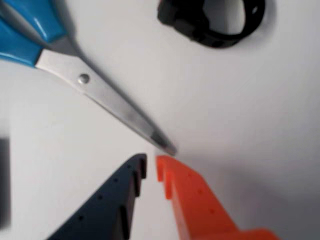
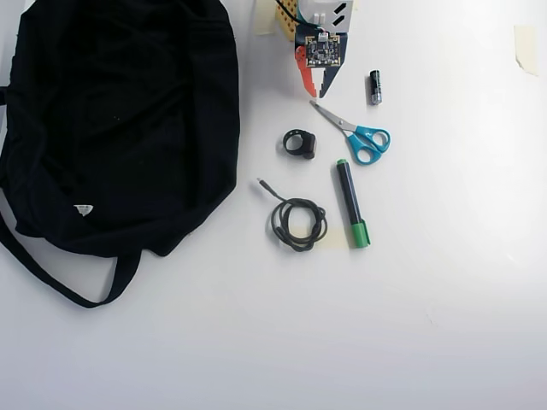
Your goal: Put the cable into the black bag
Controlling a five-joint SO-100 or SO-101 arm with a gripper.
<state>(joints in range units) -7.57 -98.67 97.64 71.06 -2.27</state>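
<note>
While the cable (image 2: 297, 222) lies coiled mid-table, apart from the black bag (image 2: 120, 120) at the table's left edge, nothing is done yet: your gripper (image 1: 151, 165) hovers by the scissors (image 1: 100, 90) near the far edge, jaws slightly parted, empty. Reach, grasp, carry and drop all remain.

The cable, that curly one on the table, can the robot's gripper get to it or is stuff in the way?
Probably yes. The cable lies alone on the table, uncovered. The gripper is near the scissors' tip, with only a small black ring roughly between, which it could pass over.
</note>
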